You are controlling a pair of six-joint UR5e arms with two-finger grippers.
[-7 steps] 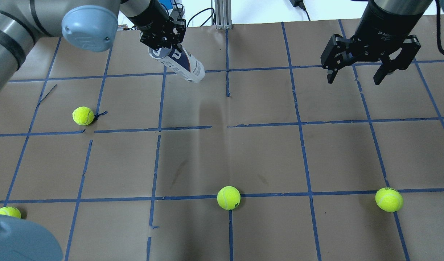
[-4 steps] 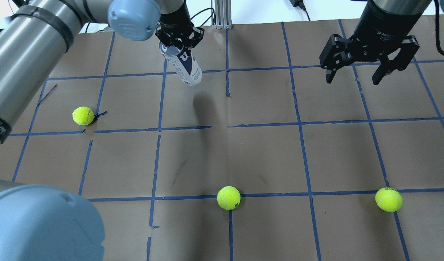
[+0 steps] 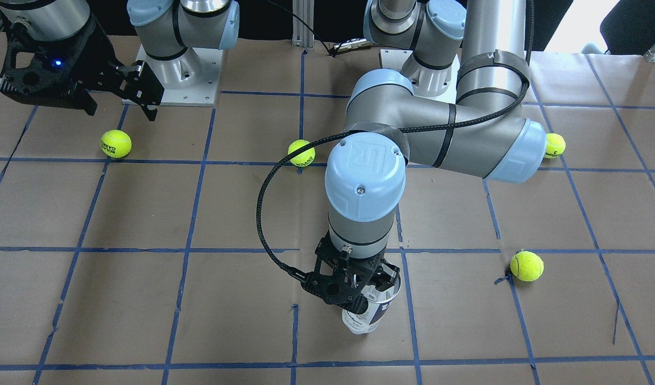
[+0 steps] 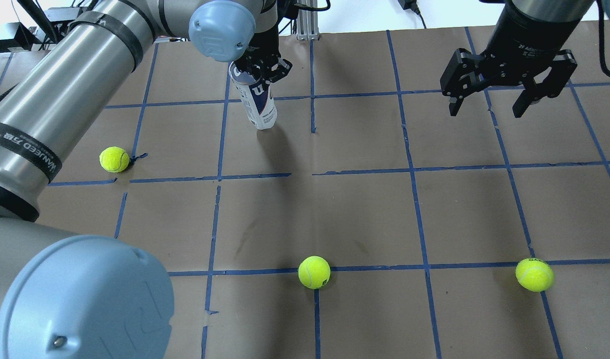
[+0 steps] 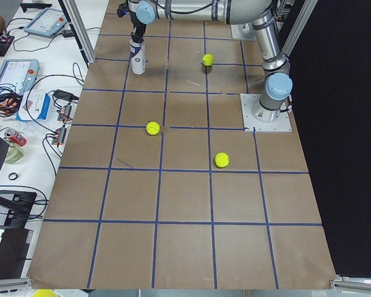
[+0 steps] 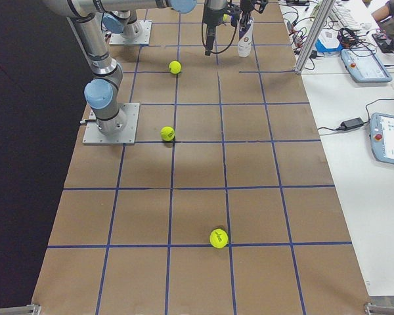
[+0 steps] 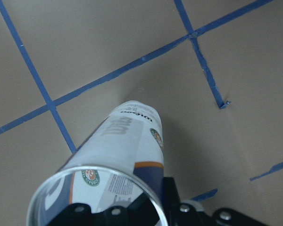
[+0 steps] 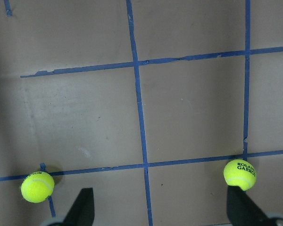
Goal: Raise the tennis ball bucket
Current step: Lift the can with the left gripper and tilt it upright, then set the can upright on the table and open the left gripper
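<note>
Left gripper (image 4: 259, 74) is clamping on the top end of the tennis ball bucket (image 4: 257, 102), right at its open rim. One finger is sitting inside the mouth.

The bucket is hanging nearly upright with a slight lean, close to the far edge of the table (image 4: 365, 214) and a little to the robot's left of that edge's middle. Its base is reading as at or just off the brown paper. The views are not settling which.

Right gripper (image 4: 486, 110) is hovering with its fingers spread wide and nothing between them, toward the far right corner, well apart from the bucket.

Handling, my judgement:
- The left wrist view is looking down an empty tube (image 7: 127, 146), so the load is likely very light.
- The wall looks like thin clear plastic. It is probably giving way most at the open rim, so a hard squeeze is risking an ovalled or cracked mouth.
- The label surface looks smooth and could be slippery.
- Being long and held at one end, the bucket is prone to swinging or pivoting in the pads.
- A hold lower on the body, nearer mid-length, would be steadier.

The nearest tennis ball (image 4: 114, 159) is lying well clear.
</note>
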